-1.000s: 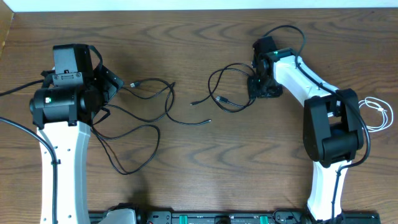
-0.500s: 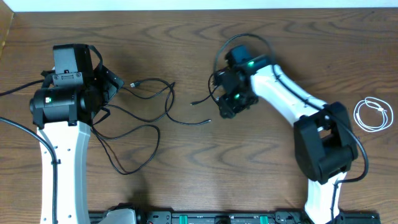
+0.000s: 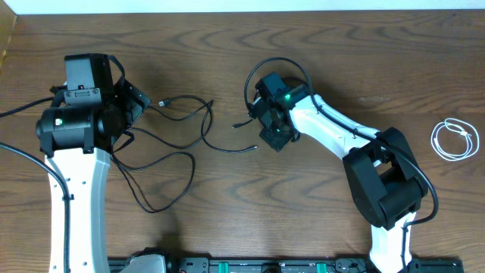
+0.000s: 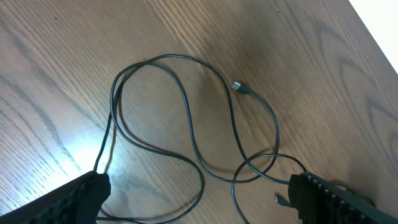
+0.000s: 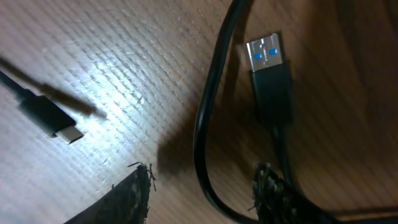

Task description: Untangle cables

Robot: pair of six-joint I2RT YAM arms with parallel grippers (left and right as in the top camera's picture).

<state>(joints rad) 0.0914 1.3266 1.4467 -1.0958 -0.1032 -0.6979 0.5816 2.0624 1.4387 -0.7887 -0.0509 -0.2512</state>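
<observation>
Thin black cables point(image 3: 204, 125) lie in loose loops across the middle and left of the table. My left gripper point(image 3: 140, 102) hovers at their left end, wide open. In the left wrist view its fingers point(image 4: 81, 194) straddle crossing strands of cable point(image 4: 186, 118), one ending in a small plug point(image 4: 239, 87). My right gripper point(image 3: 271, 138) sits low over the loops' right end and hides the cable under it. In the right wrist view the gripper point(image 5: 202, 199) is partly open with a black cable point(image 5: 208, 124) running loose between the fingers, beside a blue-tongued USB plug point(image 5: 270, 68). A white cable point(image 3: 455, 140) lies coiled far right.
A small flat plug point(image 5: 53, 121) rests on the wood left of the right gripper. Thicker black wires point(image 3: 19, 152) run from the left arm base off the left edge. The right arm's own wire point(image 3: 274, 62) arcs above its wrist.
The right arm has swung left and toward the front, from beside the small black loop to over it, and its jaws have narrowed slightly. The left arm has not moved.
</observation>
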